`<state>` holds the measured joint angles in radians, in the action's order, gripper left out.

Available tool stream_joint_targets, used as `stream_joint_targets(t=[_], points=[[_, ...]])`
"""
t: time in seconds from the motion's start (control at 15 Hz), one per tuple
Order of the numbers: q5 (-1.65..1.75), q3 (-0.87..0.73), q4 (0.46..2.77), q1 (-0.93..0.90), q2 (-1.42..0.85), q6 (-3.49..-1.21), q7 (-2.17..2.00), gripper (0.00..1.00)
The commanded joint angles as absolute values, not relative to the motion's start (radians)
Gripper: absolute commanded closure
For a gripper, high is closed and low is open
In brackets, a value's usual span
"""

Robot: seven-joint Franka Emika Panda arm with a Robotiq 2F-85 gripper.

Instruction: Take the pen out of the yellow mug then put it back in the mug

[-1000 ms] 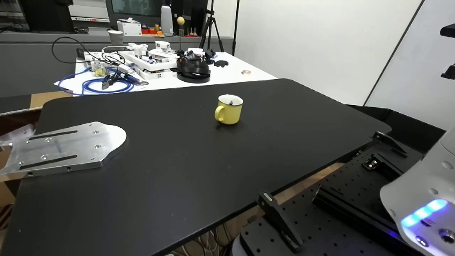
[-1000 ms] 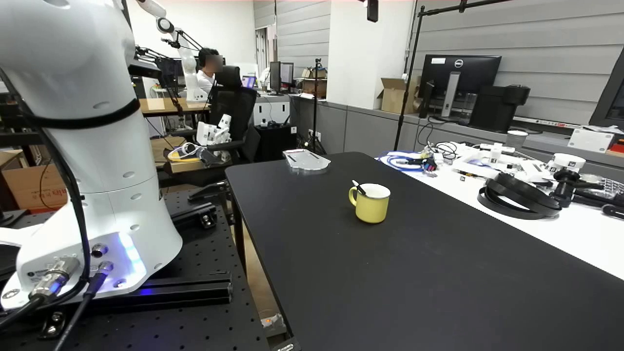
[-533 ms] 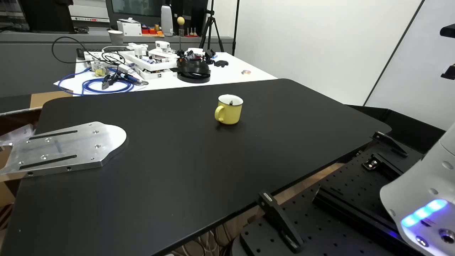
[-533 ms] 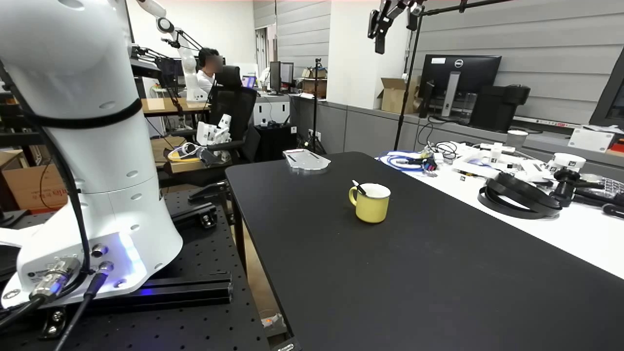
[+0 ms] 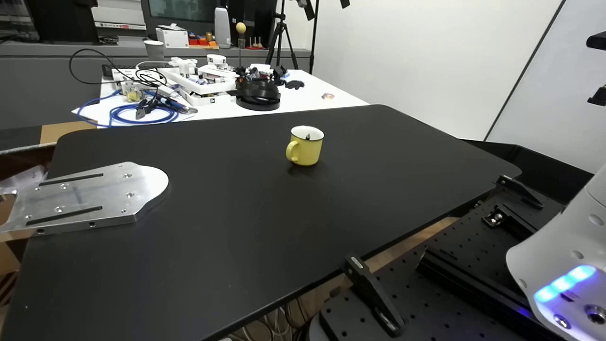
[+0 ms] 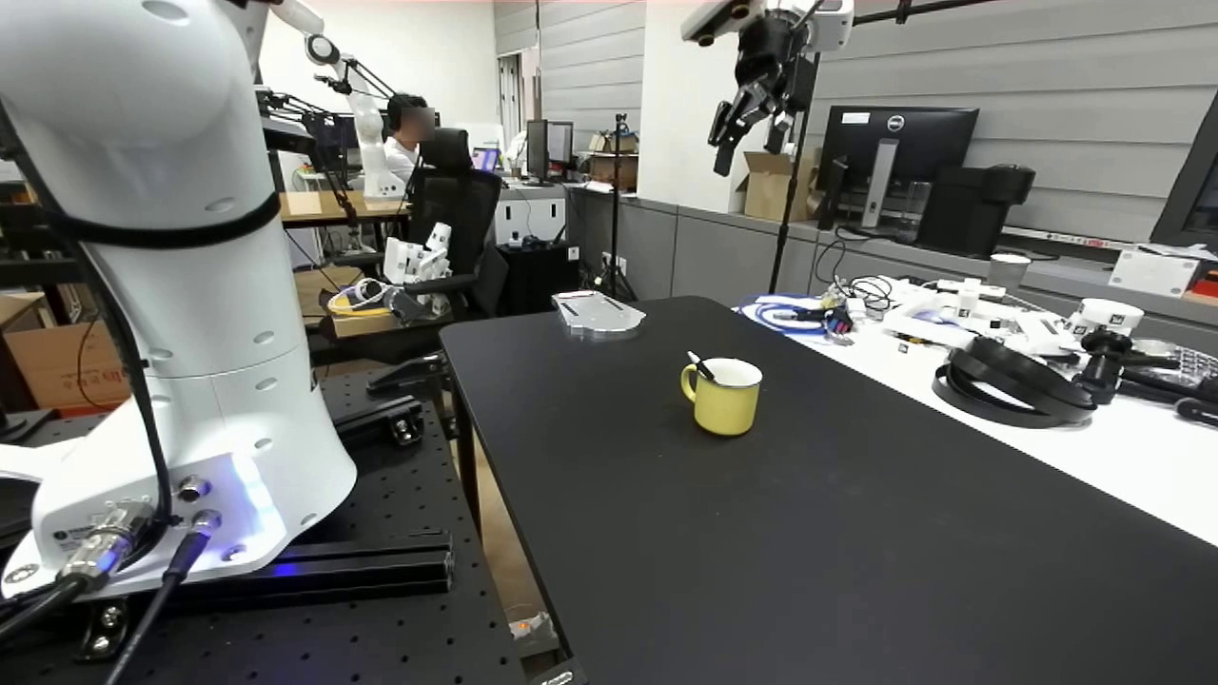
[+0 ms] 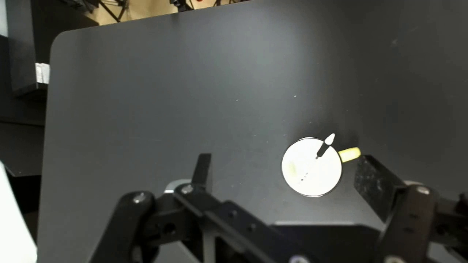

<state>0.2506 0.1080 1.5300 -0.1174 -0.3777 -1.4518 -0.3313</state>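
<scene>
The yellow mug (image 5: 307, 152) stands upright on the black table in both exterior views (image 6: 726, 409). From above, in the wrist view, its white inside (image 7: 307, 179) and yellow handle show. The pen (image 7: 324, 149) leans inside the mug against the rim near the handle. It has a black part and a white end that sticks out above the rim, also seen in an exterior view (image 6: 701, 366). Only a small dark part of the pen (image 5: 307, 137) shows in an exterior view. My gripper (image 6: 750, 154) is open and empty, high above the table; the mug appears between its fingers (image 7: 284, 162).
A silver metal plate (image 5: 94, 194) lies at one end of the black table (image 5: 236, 265). A white table (image 6: 1132, 476) beside it carries cables, white parts and black straps (image 6: 1013, 381). A thin black stand (image 6: 797, 162) rises behind the gripper.
My gripper has come down from the top edge into an exterior view, and its fingertips now show at the top of both. The mug and pen have not moved.
</scene>
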Motion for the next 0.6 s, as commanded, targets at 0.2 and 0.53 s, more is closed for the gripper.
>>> stream_joint_targets(t=[0.2, 0.53], points=[[0.077, 0.075, 1.459, -0.123, -0.513, -1.46, -0.316, 0.0], [0.016, 0.067, 1.504, -0.102, -0.559, -1.538, -0.237, 0.0]])
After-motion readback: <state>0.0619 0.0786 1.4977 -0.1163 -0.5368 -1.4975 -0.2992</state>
